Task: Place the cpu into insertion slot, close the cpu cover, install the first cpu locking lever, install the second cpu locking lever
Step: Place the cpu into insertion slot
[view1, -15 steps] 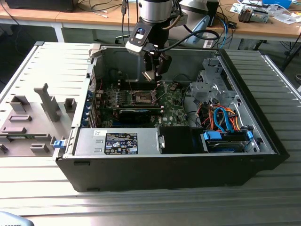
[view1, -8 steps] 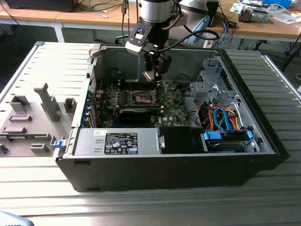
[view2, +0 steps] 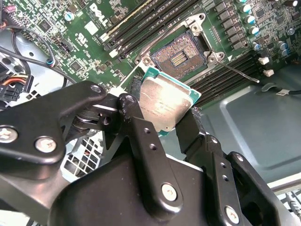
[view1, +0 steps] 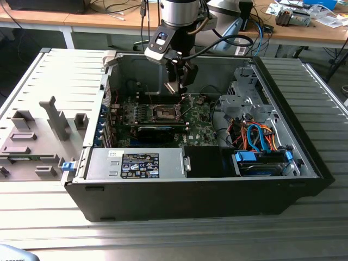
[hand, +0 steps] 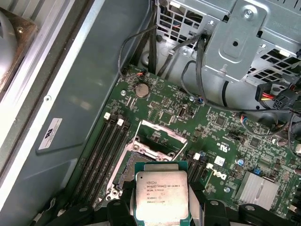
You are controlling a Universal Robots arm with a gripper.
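The cpu sits clamped by its edges between the 2 fingers of the gripper, its metal top showing in both wrist views. It hangs above the green motherboard, apart from the bare insertion slot, whose cpu cover stands raised.

Fig. 1: the arm I drive from afar has a silver-grey cylindrical wrist segment, with a black cable looping off its side. A pale grey box with a blue patch is mounted beneath. My gripper is built of matt black linkage bars joined by silver screws. Its two black fingers each carry small round holes.
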